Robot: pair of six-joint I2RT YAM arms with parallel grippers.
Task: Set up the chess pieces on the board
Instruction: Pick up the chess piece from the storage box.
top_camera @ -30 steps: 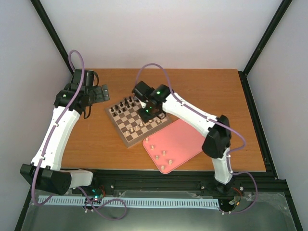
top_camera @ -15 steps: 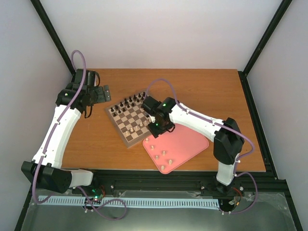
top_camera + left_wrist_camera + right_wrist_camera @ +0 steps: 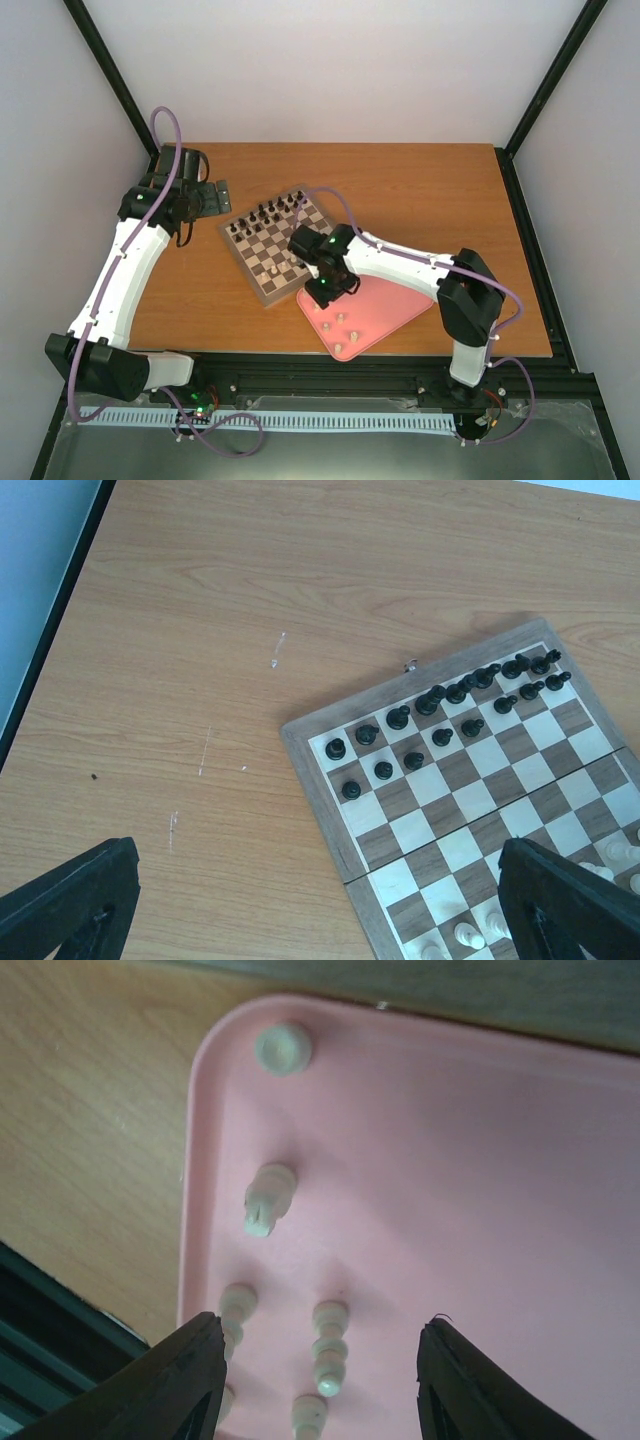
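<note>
Chess pieces (image 3: 329, 1345) crowded one corner of the pink tray (image 3: 500, 1190) beneath the spread right gripper (image 3: 320, 1325), with bare tray surface alongside.

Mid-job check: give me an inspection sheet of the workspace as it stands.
Surface: brown wooden table, faint pale scuffs left of the board.
Job's things: skewed square checkered wooden chessboard; black pieces fill two far rows; few pale cream chess pieces on its near side, several more loose on the pink rounded tray.
Clutter: nothing seen.
Grippers: left gripper left of board, jaws open, empty; right gripper over tray's pieces, jaws open, empty.
Cables: purple cables loop along both arms.
Surroundings: pale walls, black frame posts.
</note>
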